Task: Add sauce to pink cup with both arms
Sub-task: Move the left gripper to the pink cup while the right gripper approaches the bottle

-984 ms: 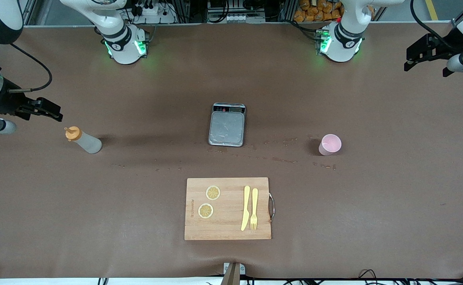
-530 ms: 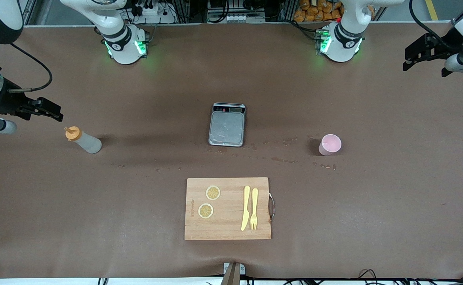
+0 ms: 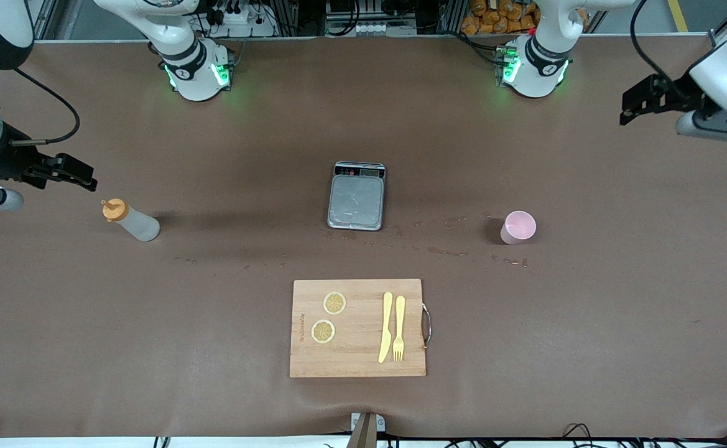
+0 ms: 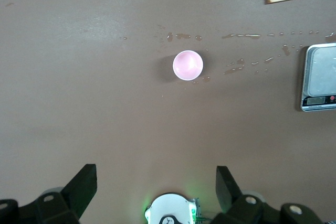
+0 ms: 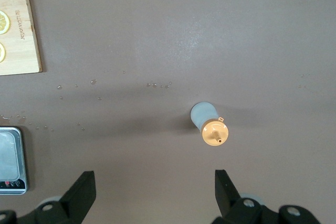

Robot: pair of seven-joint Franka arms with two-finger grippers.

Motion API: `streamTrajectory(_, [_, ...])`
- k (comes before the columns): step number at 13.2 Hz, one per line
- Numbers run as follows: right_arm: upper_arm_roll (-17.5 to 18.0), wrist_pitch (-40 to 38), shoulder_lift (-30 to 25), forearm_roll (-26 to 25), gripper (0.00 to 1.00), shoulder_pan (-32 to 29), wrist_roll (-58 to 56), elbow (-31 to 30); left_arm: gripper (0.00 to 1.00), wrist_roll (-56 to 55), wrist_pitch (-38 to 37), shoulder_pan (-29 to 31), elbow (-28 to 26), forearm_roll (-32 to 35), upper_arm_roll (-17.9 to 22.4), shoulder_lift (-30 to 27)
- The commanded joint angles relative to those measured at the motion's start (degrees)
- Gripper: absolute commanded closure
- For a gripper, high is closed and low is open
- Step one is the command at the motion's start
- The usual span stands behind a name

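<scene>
The sauce bottle [image 3: 129,221], translucent grey with an orange nozzle cap, stands on the table toward the right arm's end; it also shows in the right wrist view [image 5: 212,125]. The pink cup [image 3: 518,227] stands upright toward the left arm's end, empty, and shows in the left wrist view [image 4: 187,65]. My right gripper [image 3: 83,175] [image 5: 155,192] is open and empty, high over the table beside the bottle. My left gripper [image 3: 640,102] is open and empty, high over the table's end, well away from the cup [image 4: 156,190].
A grey kitchen scale [image 3: 356,196] sits mid-table between bottle and cup. A wooden cutting board [image 3: 358,328] with two lemon slices, a yellow knife and a fork lies nearer the front camera. Small liquid drops dot the table near the cup and scale.
My left gripper has moved toward the table's middle and a little lower in the front view. My right gripper has barely shifted. The bottle and the cup have not moved.
</scene>
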Motion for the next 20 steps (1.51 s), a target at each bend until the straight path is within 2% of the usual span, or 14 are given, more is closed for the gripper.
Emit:
streamTrajectory(1, [0.29, -0.82, -0.71, 0.07, 0.00, -2.02, 0.11, -0.44, 0.00, -0.69, 6.61, 0.00, -6.81, -0.57, -1.15, -0.54])
streamTrajectory(6, [0.29, -2.23, 0.43, 0.86, 0.00, -6.94, 0.63, -0.88, 0.00, -0.69, 23.21, 0.00, -20.79, -0.66, -1.68, -0.54])
streamTrajectory(10, [0.29, -4.16, 1.21, 2.00, 0.00, -12.21, 0.72, -1.49, 0.00, -0.60, 31.57, 0.00, -26.95, -0.66, -2.11, 2.08])
streamTrajectory(15, [0.29, -6.01, 3.32, 3.14, 0.00, -15.90, 9.74, -1.40, 0.00, 2.90, 37.82, -0.26, -28.29, -0.04, -2.29, 9.89])
streamTrajectory(19, [0.29, -8.64, 5.52, 7.97, 0.00, -21.79, 16.00, -1.14, 0.00, 3.35, 43.45, -1.67, -27.76, 2.76, -3.00, 17.28])
streamTrajectory(20, [0.29, -9.00, 6.40, 8.07, 0.00, -22.76, 20.45, -0.97, 0.00, 3.35, 44.42, -1.67, -27.76, 3.55, -3.08, 18.52])
